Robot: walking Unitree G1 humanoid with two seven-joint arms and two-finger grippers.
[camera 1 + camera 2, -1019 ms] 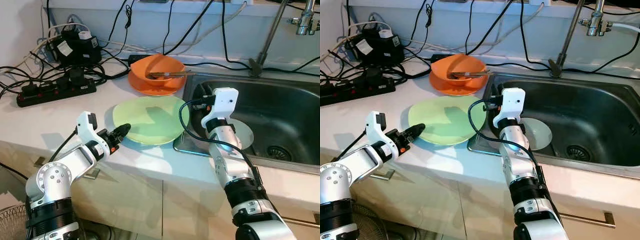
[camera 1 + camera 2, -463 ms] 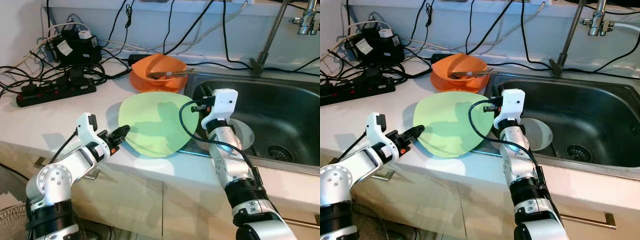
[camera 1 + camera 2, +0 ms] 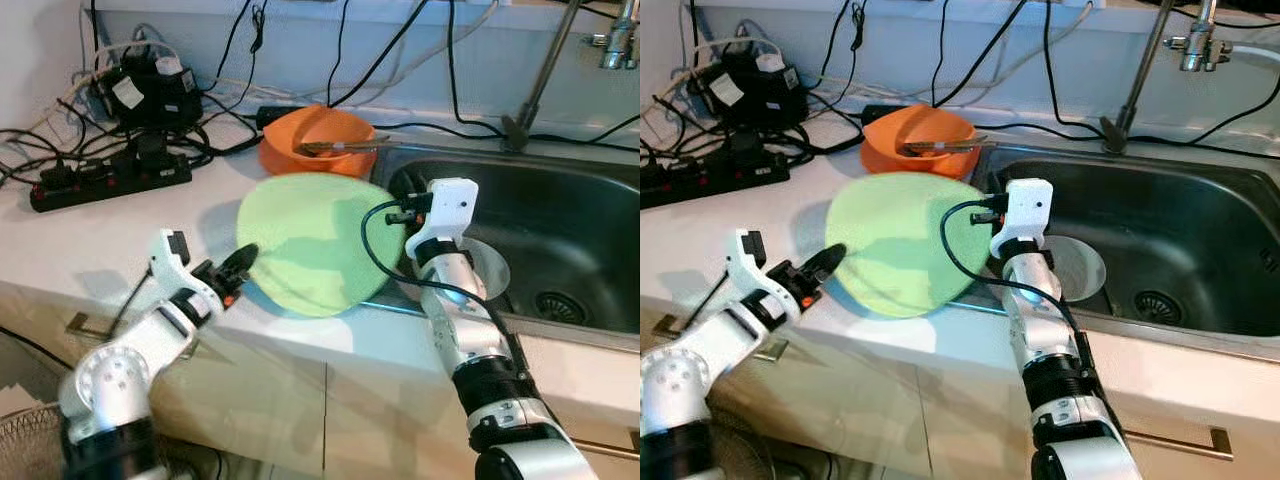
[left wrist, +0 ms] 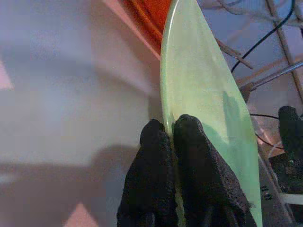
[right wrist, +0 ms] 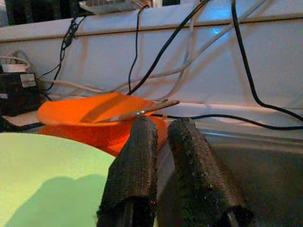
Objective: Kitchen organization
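Observation:
A light green plate (image 3: pixel 310 240) is held up off the white counter (image 3: pixel 100 240), tilted steeply with its face toward me. My left gripper (image 3: pixel 243 260) is shut on the plate's near-left rim; the left wrist view shows both fingers (image 4: pixel 154 142) pinching the plate (image 4: pixel 203 94) edge. My right gripper (image 5: pixel 161 125) is shut with nothing in it, beside the plate's right edge at the sink's left rim. Behind the plate sits an orange bowl (image 3: pixel 315 130) with a utensil (image 3: pixel 340 147) laid across it.
A steel sink (image 3: pixel 570 210) lies to the right, with a small white dish (image 3: pixel 490 268) inside and a faucet (image 3: pixel 540 70) behind. Power strips and tangled cables (image 3: pixel 110 170) crowd the counter's back left. The counter's front edge runs just below my left arm.
The green plate went from lying flat on the counter to raised and steeply tilted, with the left gripper on its rim. The right arm barely moved.

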